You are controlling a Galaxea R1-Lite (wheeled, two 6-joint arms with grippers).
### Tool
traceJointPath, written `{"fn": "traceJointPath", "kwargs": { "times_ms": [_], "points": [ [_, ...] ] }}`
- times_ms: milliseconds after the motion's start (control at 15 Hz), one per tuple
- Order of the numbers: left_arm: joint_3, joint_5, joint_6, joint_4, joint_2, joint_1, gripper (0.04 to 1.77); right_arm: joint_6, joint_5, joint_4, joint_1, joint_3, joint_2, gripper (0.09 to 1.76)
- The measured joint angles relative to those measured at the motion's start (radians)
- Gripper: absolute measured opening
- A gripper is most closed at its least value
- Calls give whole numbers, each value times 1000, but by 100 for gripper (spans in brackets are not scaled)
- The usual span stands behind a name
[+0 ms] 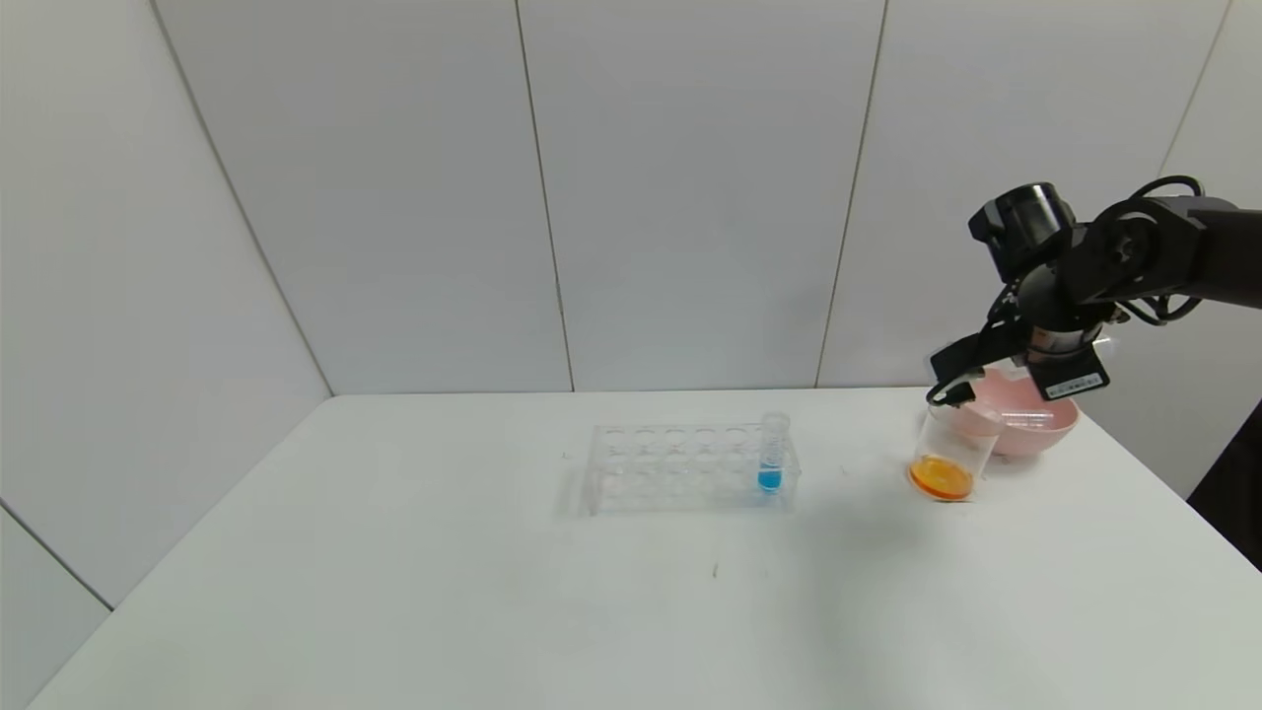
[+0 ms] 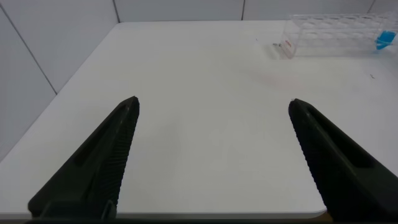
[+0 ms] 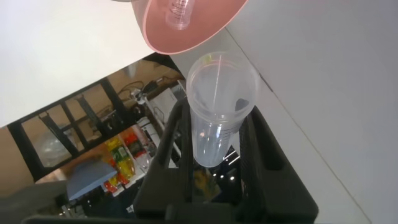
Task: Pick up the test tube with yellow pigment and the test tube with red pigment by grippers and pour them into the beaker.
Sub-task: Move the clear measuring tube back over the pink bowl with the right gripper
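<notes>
White table (image 1: 493, 611) bears clear rack (image 1: 680, 468) before grey panelled wall (image 1: 690, 187).

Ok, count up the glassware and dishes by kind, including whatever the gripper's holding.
Test tubes: 3 (blue tube in the rack, empty tube in the right gripper, bowl tube)
Beaker: 1
Tube rack: 1
Pink bowl: 1
Total: 6

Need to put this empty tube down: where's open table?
Bare table lies left of the tube rack, in front of it, and between it and the beaker. It's crowded where the beaker, pink bowl and right gripper meet.
</notes>
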Motion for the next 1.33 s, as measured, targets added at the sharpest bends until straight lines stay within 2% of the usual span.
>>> {"fn": "traceJointPath", "kwargs": {
  "times_ms": [333,933,1067,1133,1200,1333],
  "points": [
    [0,0,0,0,0,0,172,118,0,72,4,0,2,50],
    [0,0,0,0,0,0,172,173,7,92,1,0,-8,50],
    [0,0,0,0,0,0,172,187,73,92,-4,0,-22,50],
    [0,0,0,0,0,0,172,222,151,97,-11,0,-30,50],
    [0,0,0,0,0,0,172,274,226,107,-21,0,-37,50],
    [0,0,0,0,0,0,172,412,310,118,-43,0,-53,50]
  ]
}}
